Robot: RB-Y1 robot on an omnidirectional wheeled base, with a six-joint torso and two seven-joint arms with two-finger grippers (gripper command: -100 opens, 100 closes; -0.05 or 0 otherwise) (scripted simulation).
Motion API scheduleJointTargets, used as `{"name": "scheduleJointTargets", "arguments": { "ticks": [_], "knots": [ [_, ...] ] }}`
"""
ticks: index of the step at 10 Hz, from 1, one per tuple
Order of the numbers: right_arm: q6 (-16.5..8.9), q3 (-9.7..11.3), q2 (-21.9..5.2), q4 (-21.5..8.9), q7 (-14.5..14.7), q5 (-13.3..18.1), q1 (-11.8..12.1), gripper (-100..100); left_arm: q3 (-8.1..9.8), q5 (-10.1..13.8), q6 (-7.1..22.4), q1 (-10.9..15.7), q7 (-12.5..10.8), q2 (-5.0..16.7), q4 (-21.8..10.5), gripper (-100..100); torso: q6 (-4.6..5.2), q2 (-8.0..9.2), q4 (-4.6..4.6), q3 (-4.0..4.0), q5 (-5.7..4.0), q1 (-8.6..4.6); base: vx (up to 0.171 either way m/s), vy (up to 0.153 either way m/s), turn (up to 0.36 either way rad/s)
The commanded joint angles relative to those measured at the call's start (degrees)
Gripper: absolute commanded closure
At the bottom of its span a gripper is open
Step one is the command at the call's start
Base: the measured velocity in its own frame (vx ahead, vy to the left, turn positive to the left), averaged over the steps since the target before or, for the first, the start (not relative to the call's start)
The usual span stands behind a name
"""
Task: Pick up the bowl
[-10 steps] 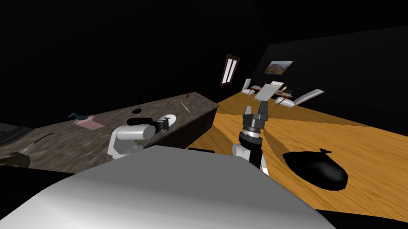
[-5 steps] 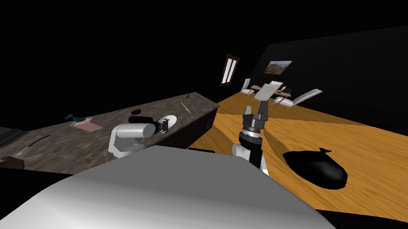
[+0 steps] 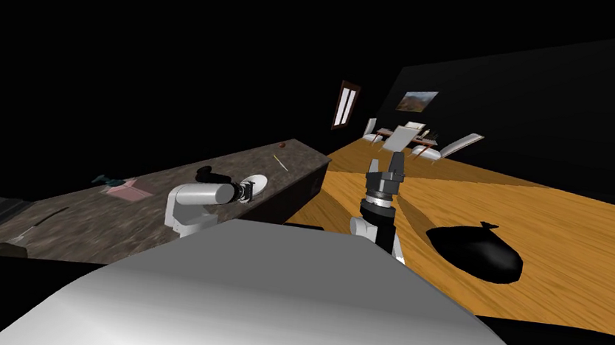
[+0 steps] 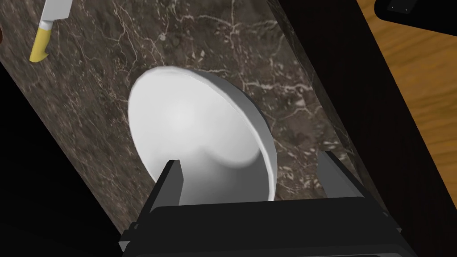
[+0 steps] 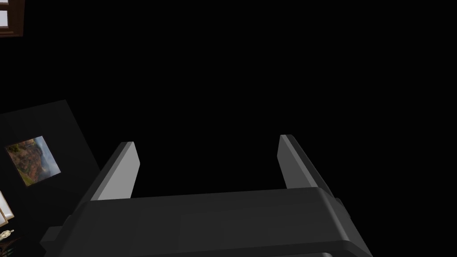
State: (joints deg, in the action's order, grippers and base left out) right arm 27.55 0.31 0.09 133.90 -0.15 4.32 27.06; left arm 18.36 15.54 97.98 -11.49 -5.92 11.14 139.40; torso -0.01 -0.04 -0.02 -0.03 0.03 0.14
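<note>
A white bowl sits on the dark marble counter, close to its front edge; it is small in the head view. My left gripper is open and straddles the bowl's near wall: one finger is over the inside, the other is outside, beside the rim. From the head camera, the left gripper reaches out over the counter to the bowl. My right gripper is held upright over the wooden floor, its fingers open and holding nothing.
A knife with a yellow handle lies on the counter beyond the bowl. A pink flat item and a small red object also lie on the counter. A black bag rests on the wooden floor to the right.
My left arm has edged forward and up a little over the counter, closer around the bowl. The head view has shifted slightly. The right arm is still.
</note>
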Motion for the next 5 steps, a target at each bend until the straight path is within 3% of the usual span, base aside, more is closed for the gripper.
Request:
{"name": "scheduleJointTargets", "arguments": {
  "ticks": [1, 5],
  "knots": [
    [0.0, 0.0, 0.0, 0.0, 0.0, 0.0, 0.0, 0, 0.18, 0.0, 1.6, 0.3, 0.0, 0.1, 0.1, -100, 0.0, 0.0, 0.0, 0.0, 0.0, 0.0, 0.013, 0.025, -0.014],
    [0.0, 0.0, 0.0, 0.0, 0.0, 0.0, 0.0, 0, 0.79, -0.3, 7.5, 1.7, -0.2, 0.5, -0.5, -100, -0.01, -0.02, -0.01, -0.01, 0.0, -0.01, 0.019, 0.031, -0.018]
  ]
}}
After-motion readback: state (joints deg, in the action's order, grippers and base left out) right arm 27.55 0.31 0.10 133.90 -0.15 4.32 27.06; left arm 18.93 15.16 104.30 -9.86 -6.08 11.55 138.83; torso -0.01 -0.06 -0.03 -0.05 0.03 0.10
